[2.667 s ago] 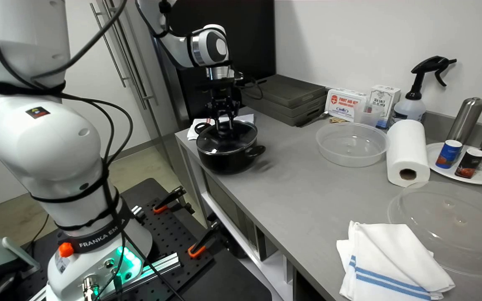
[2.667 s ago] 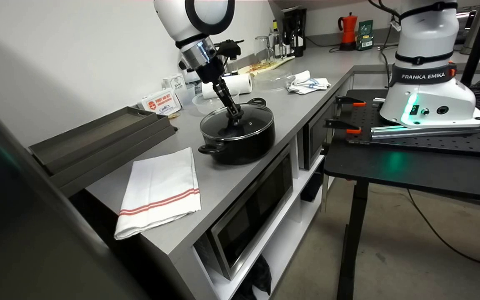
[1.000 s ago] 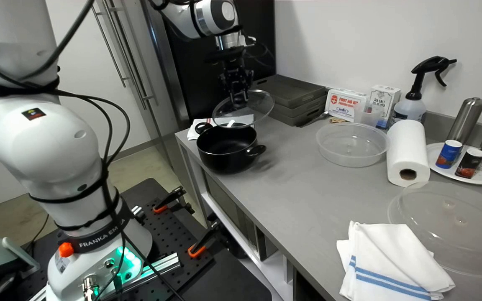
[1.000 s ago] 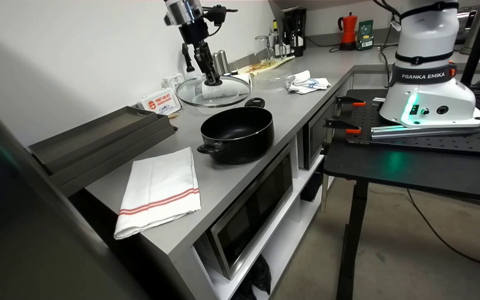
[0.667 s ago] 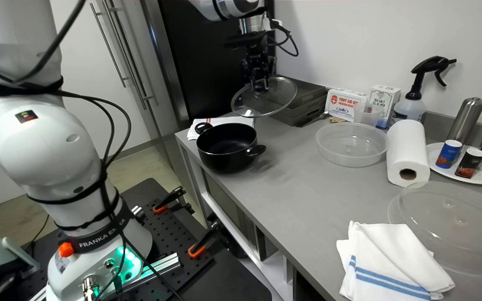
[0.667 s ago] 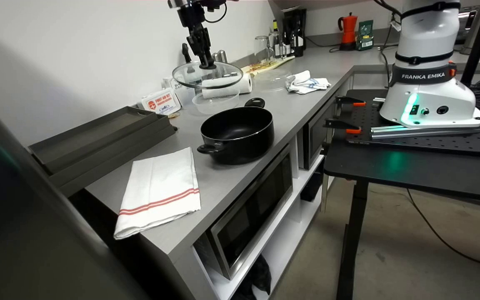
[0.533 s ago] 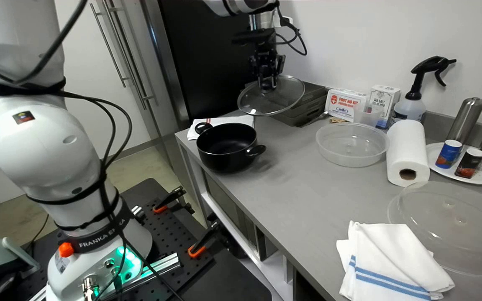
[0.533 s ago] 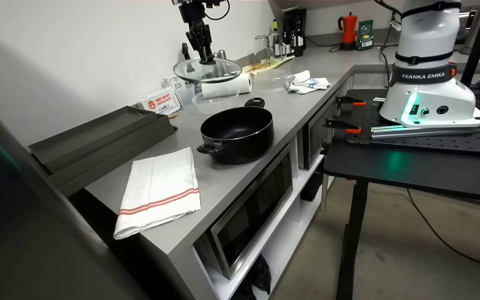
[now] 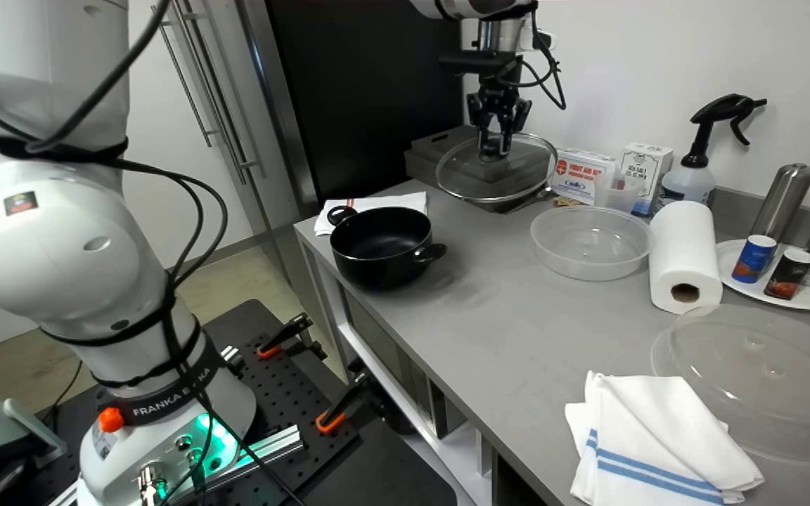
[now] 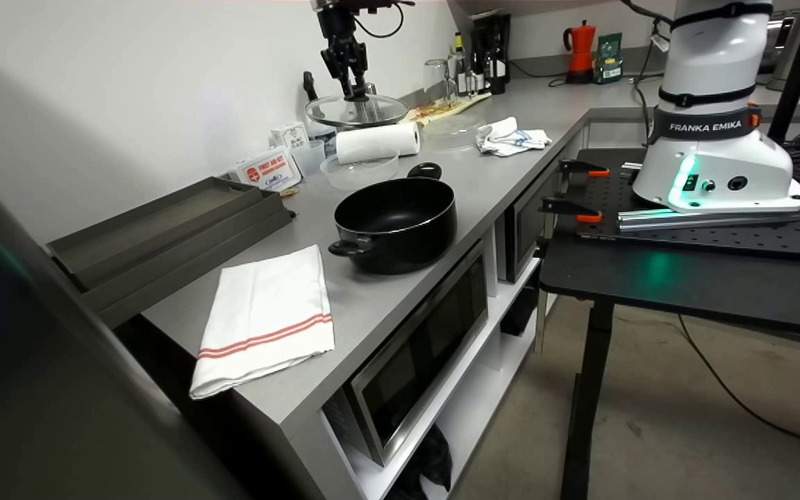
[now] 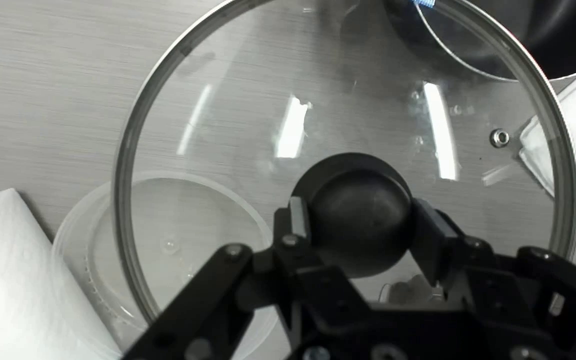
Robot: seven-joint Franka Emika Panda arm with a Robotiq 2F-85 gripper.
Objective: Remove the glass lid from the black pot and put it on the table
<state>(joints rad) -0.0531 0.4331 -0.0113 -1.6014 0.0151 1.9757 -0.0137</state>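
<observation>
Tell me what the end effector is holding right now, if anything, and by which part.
The end effector holds the glass lid by its black centre knob, gripped from two opposite sides.

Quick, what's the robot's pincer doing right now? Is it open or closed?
Pincer: closed on the black knob of the glass lid, holding it up in the air.

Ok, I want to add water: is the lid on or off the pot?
Off: the gripper holds the glass lid aloft by its knob; both exterior views show the black pot uncovered.
</observation>
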